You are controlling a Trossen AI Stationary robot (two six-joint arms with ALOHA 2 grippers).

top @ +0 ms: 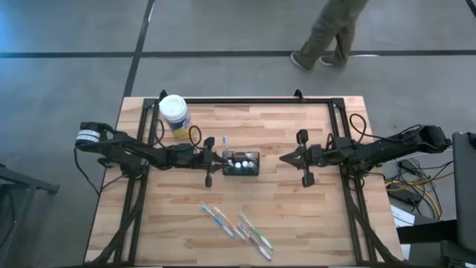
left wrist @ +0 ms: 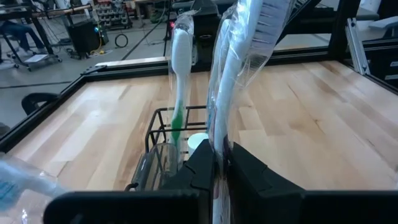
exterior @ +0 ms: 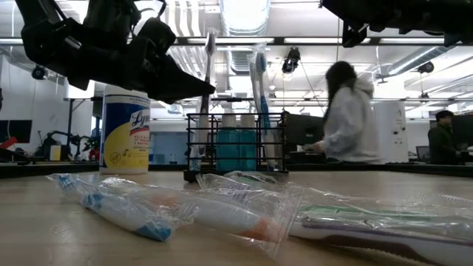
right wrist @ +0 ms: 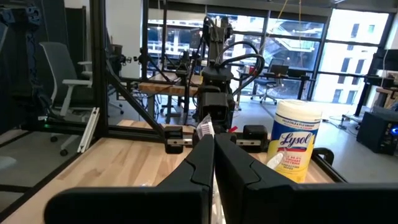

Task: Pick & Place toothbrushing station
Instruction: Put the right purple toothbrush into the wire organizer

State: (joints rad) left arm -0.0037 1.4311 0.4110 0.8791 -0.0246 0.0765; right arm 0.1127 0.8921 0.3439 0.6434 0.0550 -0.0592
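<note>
You are looking at the toothbrushing station (top: 242,163), a small black wire holder box, sitting on the wooden table (top: 297,223) just left of the frame's centre in the high view. Your left end effector (top: 216,158) is hovering immediately to the left of the station, and its fingers are clamping a plastic-wrapped toothbrush (left wrist: 233,74) by the handle; in the left wrist view that brush is rising upright between the two dark fingers (left wrist: 202,165), with its bristled head near the top of the frame. A second toothbrush (left wrist: 180,68), white with a green lower handle, is already standing upright in a compartment at the right end of the station. In the low view the station (exterior: 236,148) is showing in the middle distance with teal-bodied bottles inside it and brush heads sticking up above its rim. Your right end effector (top: 283,157) is waiting with its fingers pressed together and holding nothing, well to the right of the station at the same height in the high view. A yellow Lysol wipes canister (top: 174,115) with a white lid is standing toward the upper left of the table. Several more bagged toothbrushes (top: 236,227) are lying loose in the lower middle of the high view. A person (top: 327,33) is walking across the floor beyond the table's far edge.
</note>
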